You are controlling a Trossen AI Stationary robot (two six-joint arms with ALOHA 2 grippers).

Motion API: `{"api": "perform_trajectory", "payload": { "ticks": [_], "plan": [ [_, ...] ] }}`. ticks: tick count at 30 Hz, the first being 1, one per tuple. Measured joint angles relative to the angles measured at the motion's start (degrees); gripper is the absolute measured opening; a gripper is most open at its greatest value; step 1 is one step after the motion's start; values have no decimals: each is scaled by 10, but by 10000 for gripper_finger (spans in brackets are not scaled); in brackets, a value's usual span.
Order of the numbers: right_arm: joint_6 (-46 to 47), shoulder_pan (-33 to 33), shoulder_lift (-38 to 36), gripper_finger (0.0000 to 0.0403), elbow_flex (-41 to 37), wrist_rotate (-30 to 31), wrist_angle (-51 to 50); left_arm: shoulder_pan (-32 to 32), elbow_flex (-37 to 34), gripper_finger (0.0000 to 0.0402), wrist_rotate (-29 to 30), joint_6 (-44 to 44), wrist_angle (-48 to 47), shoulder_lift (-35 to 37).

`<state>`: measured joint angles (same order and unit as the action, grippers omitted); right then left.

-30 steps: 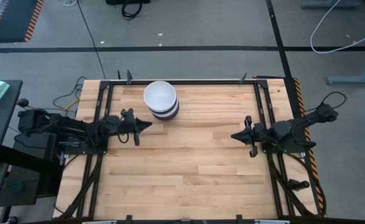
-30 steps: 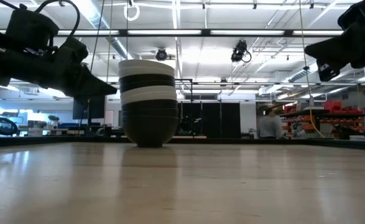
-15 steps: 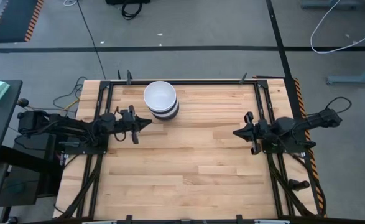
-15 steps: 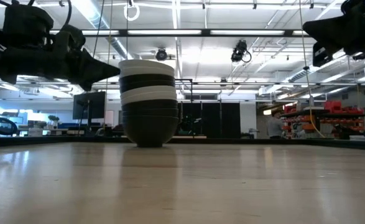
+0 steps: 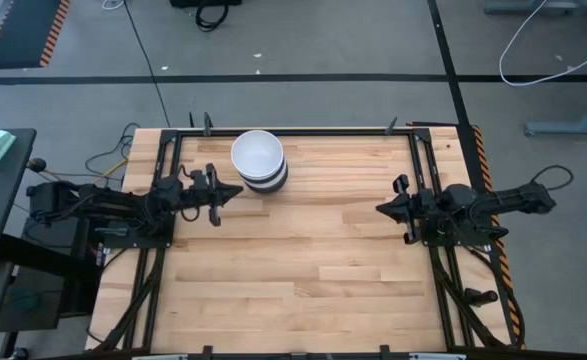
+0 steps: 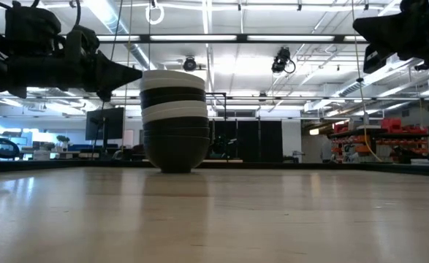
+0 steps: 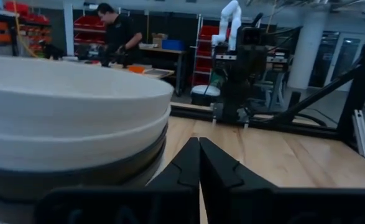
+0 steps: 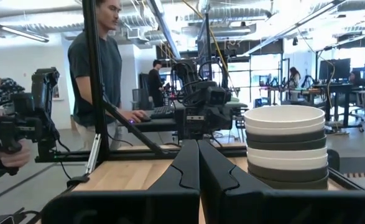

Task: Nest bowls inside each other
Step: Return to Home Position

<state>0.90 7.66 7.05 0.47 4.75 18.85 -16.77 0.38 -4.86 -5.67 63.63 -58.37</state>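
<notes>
The bowls (image 5: 259,160) stand nested in one stack near the table's far edge, left of centre, with a white bowl on top and black and white rims below. The lowest black bowl's foot (image 6: 175,168) rests on the table. The stack also shows in the left wrist view (image 7: 70,118) and the right wrist view (image 8: 286,146). My left gripper (image 5: 237,190) (image 6: 138,73) (image 7: 199,140) is shut, hovering just near-left of the stack at top-rim height, not touching it. My right gripper (image 5: 380,209) (image 6: 362,29) (image 8: 198,142) is shut, raised at the table's right side.
The bare wooden table (image 5: 323,250) spreads between the arms and toward the near edge. A black rail frame (image 5: 303,131) runs round the table's sides. People stand in the room beyond the table: several (image 8: 98,68) in the right wrist view, another (image 7: 117,31) in the left wrist view.
Both grippers have risen while staying shut. The left one has climbed from mid-stack height to the top rim and drifted slightly toward the far edge. The right one has lifted and shifted slightly toward the table's far edge. The stack has not moved.
</notes>
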Motion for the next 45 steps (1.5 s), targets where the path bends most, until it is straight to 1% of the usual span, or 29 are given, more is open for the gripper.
{"api": "perform_trajectory", "payload": {
  "ticks": [4,12,19,24,28,35,45],
  "plan": [
    [6,-6,0,1,0,-5,-15,-1,0,15,0,-11,-6,0],
    [36,-5,0,18,0,-1,-62,-1,0,10,-1,-15,-7,0],
    [20,-5,0,23,0,28,-65,-1,0,42,0,-14,-10,0],
    [14,-5,0,22,0,31,-65,-1,0,52,1,-14,-24,0],
    [14,-5,0,22,0,30,-65,-1,0,49,1,-16,-40,0],
    [15,-5,0,24,0,30,-66,-1,0,39,1,-16,-41,0],
    [21,-5,0,24,0,29,-66,-1,0,46,1,-16,-41,0]
  ]
}}
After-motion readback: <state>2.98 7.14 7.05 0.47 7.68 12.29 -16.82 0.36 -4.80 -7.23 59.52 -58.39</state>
